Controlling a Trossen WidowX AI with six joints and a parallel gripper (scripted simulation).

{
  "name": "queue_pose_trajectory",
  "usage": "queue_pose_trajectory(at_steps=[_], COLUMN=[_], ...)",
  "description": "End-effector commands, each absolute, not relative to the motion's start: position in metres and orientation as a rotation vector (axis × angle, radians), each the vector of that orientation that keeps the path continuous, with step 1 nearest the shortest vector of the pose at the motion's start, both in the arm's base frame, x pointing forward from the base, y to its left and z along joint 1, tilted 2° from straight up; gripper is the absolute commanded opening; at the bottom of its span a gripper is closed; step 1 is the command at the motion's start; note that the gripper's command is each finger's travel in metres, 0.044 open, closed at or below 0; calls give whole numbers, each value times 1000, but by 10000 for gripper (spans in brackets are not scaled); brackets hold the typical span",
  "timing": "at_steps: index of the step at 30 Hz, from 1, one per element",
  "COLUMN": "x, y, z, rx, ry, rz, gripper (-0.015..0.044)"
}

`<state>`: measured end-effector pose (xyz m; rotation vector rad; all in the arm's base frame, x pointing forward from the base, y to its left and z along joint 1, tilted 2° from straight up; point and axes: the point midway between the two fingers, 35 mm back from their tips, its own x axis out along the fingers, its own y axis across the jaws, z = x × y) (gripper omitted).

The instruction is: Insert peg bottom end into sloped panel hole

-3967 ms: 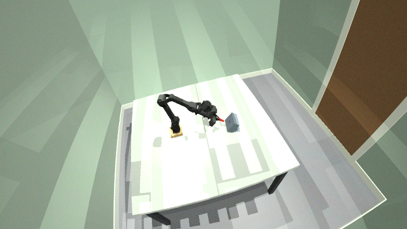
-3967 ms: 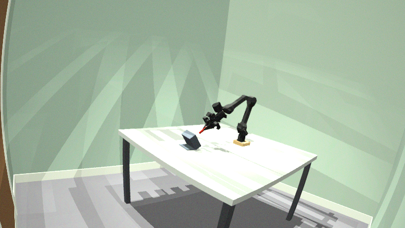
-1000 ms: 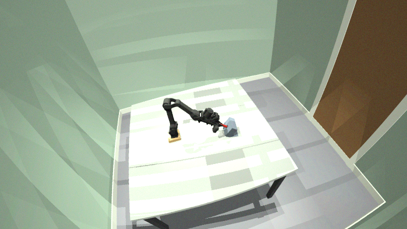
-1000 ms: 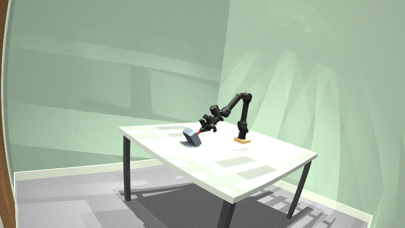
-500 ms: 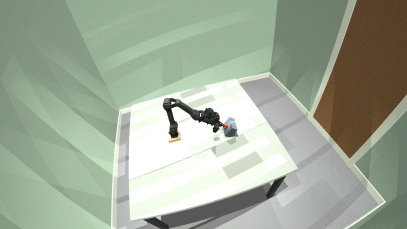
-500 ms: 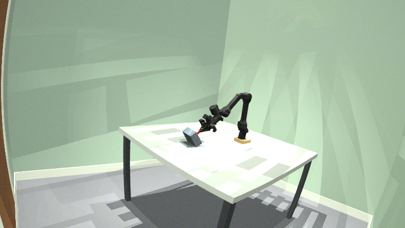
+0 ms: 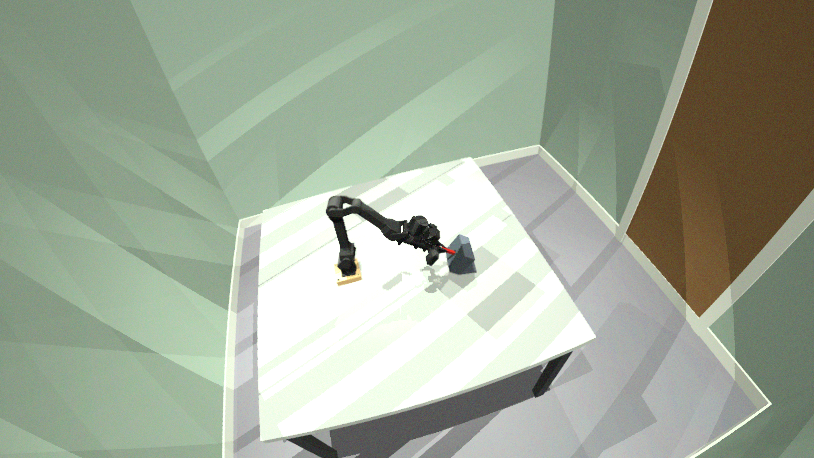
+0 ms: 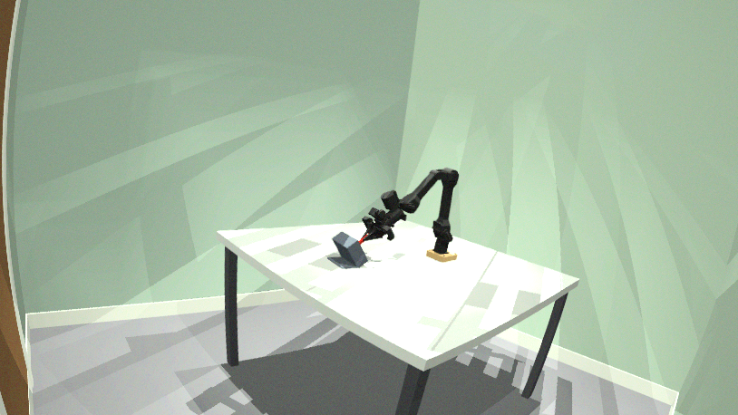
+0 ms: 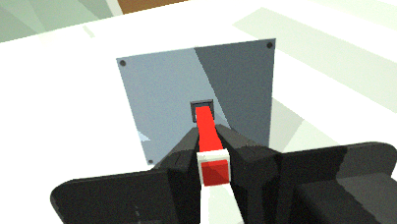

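A red square peg with a white band near its top end (image 7: 449, 250) (image 8: 363, 238) (image 9: 208, 135) is held tilted, its bottom end pointing at the sloped panel. My gripper (image 7: 439, 248) (image 8: 369, 235) (image 9: 206, 132) is shut on the peg. The blue-grey sloped panel (image 7: 461, 259) (image 8: 348, 249) (image 9: 162, 88) faces the arm. Its square hole (image 9: 201, 103) shows in the wrist view just beyond the peg's far end, which overlaps the opening. The peg's sides look roughly lined up with the hole's. Whether the tip is inside the opening or just in front of it I cannot tell.
The panel block stands on the white table (image 7: 364, 364) (image 8: 412, 309). The arm's base sits on a tan block (image 7: 349, 279) (image 8: 441, 255). Small dark dots mark the panel's corners in the wrist view. Shadows and light stripes cross the table.
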<state>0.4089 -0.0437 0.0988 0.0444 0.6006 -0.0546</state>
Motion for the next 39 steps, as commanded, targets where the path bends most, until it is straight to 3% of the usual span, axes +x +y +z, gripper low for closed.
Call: queue_pose_trajectory(at_steps=[1, 39], x=[412, 422], y=[-44, -45], z=[103, 93], rx=[43, 43], ry=[590, 589], rz=[-54, -54], gripper=[0, 0])
